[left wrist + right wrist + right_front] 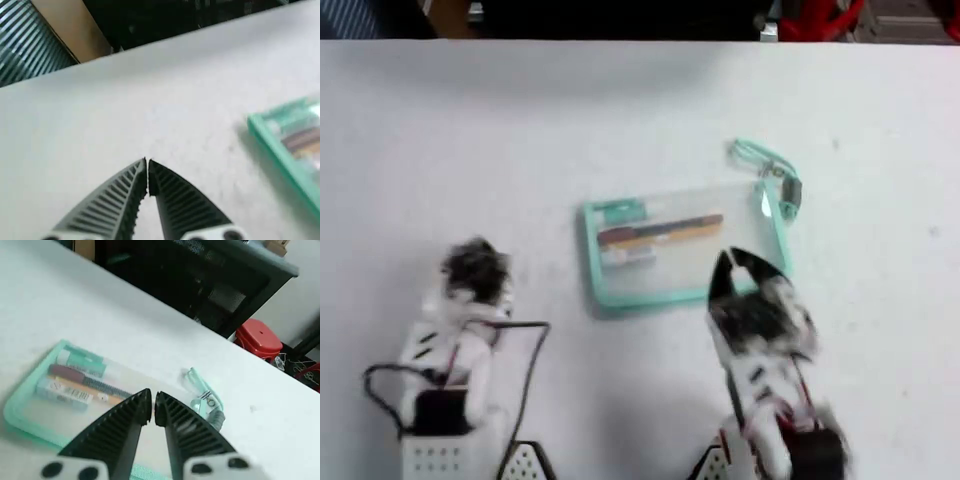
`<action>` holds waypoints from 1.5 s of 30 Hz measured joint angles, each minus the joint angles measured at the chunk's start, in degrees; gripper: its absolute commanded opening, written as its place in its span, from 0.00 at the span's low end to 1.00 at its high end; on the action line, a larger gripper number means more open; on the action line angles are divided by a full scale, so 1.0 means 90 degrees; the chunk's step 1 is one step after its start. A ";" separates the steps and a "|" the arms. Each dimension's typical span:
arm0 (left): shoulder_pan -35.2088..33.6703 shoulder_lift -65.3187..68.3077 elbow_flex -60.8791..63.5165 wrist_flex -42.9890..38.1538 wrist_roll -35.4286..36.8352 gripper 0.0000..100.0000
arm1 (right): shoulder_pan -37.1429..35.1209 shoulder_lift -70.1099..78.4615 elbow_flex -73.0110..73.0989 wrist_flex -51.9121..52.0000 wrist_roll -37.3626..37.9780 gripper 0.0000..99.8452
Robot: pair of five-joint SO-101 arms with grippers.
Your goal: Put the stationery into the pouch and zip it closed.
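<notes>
pouch (650, 297): lies flat mid-surface (470, 120), in front of the right arm, with its clear face up so the contents show.
stationery (655, 235): looks already inside the pouch, pens and a small block bunched toward the end away from the strap.
strap (765, 165): trails off the pouch's far corner on the right arm's side. The zip pull seems to sit there; whether the zip is open or closed cannot be told.
right gripper (152, 402): closed on nothing, tips nearly touching. It hovers over the pouch's near edge, pointed toward the strap corner, likely staged for the zip.
left gripper (147, 167): closed and empty, low over bare surface, well apart from the pouch and near its own base. Probably just out of the way.
</notes>
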 measured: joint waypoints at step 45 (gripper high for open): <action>0.0117 -0.0059 0.0234 0.3057 0.0459 0.02 | 0.0557 0.0049 0.2618 0.1465 0.0156 0.02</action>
